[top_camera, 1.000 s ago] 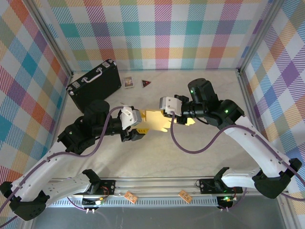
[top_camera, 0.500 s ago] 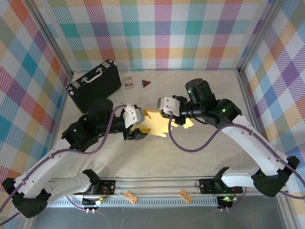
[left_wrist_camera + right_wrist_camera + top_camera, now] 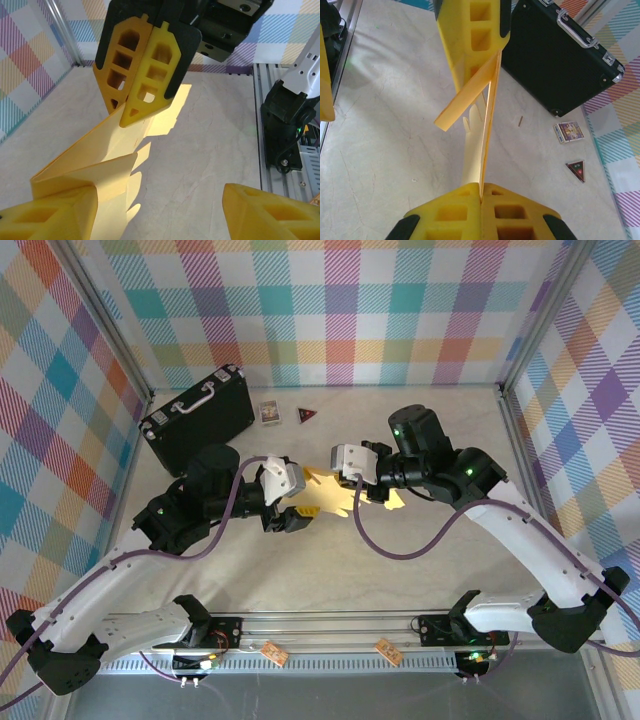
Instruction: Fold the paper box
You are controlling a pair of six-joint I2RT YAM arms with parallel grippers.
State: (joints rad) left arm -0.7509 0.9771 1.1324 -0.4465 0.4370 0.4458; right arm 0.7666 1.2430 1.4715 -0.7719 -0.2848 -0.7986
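Observation:
The paper box (image 3: 328, 496) is a mustard-yellow die-cut sheet held up off the table between the two arms. My right gripper (image 3: 353, 483) is shut on one edge of it; in the right wrist view the sheet (image 3: 487, 130) stands on edge, pinched in the seam of the right gripper (image 3: 481, 192). My left gripper (image 3: 290, 506) is open at the sheet's other end. In the left wrist view the folded sheet (image 3: 100, 155) rests against one finger (image 3: 50, 215), and the other finger (image 3: 270, 210) stands well apart with bare table between them.
A black hard case (image 3: 197, 416) with a pale handle lies at the back left. A small card pack (image 3: 268, 412) and a dark triangle (image 3: 307, 415) sit beside it. The metal rail (image 3: 320, 625) runs along the near edge, and checkered walls enclose the table.
My left gripper has opened wider and shifted slightly toward the sheet. The right gripper stays shut on the sheet, nudged a little left.

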